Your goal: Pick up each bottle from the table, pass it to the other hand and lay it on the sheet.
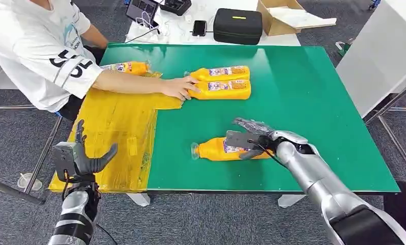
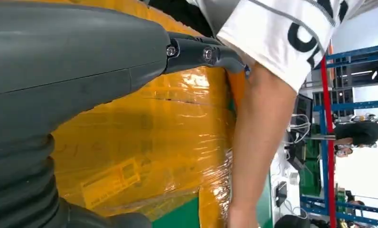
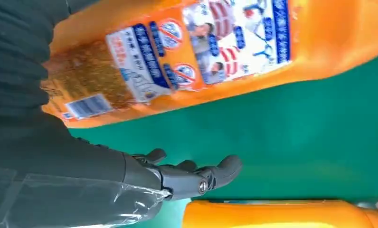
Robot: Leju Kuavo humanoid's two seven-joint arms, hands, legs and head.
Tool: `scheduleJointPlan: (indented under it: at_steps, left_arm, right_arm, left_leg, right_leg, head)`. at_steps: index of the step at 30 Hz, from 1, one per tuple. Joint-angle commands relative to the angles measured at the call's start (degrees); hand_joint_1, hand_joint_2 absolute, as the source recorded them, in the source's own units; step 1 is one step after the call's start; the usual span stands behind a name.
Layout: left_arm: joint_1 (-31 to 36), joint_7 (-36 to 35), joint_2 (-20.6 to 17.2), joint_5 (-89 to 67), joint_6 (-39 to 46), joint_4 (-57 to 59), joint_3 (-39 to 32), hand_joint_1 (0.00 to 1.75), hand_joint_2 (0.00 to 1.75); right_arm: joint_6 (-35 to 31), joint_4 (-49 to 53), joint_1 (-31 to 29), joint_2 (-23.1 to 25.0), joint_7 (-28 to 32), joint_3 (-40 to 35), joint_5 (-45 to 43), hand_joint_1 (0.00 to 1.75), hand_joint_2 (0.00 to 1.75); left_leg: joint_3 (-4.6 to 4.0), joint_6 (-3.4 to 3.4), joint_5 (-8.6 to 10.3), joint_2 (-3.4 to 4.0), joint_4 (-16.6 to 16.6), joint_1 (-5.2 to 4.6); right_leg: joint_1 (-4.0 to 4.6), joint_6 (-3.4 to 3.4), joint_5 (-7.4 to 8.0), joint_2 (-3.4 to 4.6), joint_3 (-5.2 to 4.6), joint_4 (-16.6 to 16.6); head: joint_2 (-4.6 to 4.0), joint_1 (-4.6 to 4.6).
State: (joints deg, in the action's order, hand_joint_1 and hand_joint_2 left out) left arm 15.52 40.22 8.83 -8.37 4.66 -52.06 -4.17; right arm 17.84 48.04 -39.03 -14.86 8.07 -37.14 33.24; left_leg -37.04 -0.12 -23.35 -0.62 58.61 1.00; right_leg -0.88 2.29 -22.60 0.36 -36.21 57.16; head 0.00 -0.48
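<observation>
An orange bottle [image 1: 213,149] lies on its side near the front of the green table [image 1: 303,102], cap pointing toward the yellow sheet [image 1: 114,127]. My right hand [image 1: 249,135] is over the bottle's base end, its fingers [image 3: 196,175] stretched out past the labelled bottle [image 3: 201,52] and not closed around it. My left hand [image 1: 83,155] hangs open at the sheet's front corner, holding nothing; up close its dark fingers [image 2: 201,52] are spread over the sheet [image 2: 144,142]. Two more orange bottles [image 1: 221,73] [image 1: 224,89] lie at the back.
A person in a white shirt sits at the left, with a hand [image 1: 178,88] on the two back bottles and an arm [image 2: 263,133] across the sheet. Another bottle [image 1: 127,67] lies on the sheet's far end. A black case [image 1: 236,25] and a box [image 1: 282,18] stand behind.
</observation>
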Motion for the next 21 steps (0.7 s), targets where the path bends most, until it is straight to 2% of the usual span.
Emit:
scheduleJointPlan:
  at_steps: [1, 10, 17, 21]
  left_arm:
    - [2.13, -0.22, -0.72, 0.35, -0.21, 4.16, 0.48, 0.00, 1.75]
    - [2.21, -0.22, -0.70, 0.33, -0.21, 4.34, 0.51, 0.00, 1.75]
    - [2.30, -0.22, 0.08, 1.41, -0.93, 5.27, 0.33, 0.00, 1.75]
    - [2.03, -0.22, 0.69, 1.87, -1.52, 5.31, 0.40, 0.00, 1.75]
  right_arm:
    - [3.28, 5.40, -2.89, -7.34, -0.22, -8.68, -4.37, 0.00, 1.75]
    - [3.26, 5.70, -2.52, -7.60, -0.34, -9.16, -5.26, 0.00, 1.75]
    - [7.93, 9.41, -5.00, -12.63, -2.19, -15.82, -8.03, 0.00, 1.75]
    - [6.73, 5.20, -5.79, -10.00, -5.41, -19.12, -6.19, 0.00, 1.75]
  left_leg:
    - [0.20, 0.07, -0.10, 0.01, 0.06, -0.02]
    - [0.23, 0.05, -0.10, 0.04, 0.01, -0.02]
    - [0.12, 0.06, -0.07, -0.02, 0.03, -0.03]
    - [0.29, 0.09, -0.15, 0.15, 0.05, -0.04]
  right_leg:
    - [0.01, -0.09, -0.11, -0.09, 0.21, 0.06]
    - [0.02, -0.11, -0.09, -0.03, 0.23, 0.03]
    - [0.00, -0.06, -0.07, -0.06, 0.13, 0.04]
    - [0.01, -0.11, -0.10, 0.07, 0.29, 0.03]
  head:
    - [0.00, 0.02]
    - [0.00, 0.00]
    - [0.00, 0.00]
    - [0.00, 0.00]
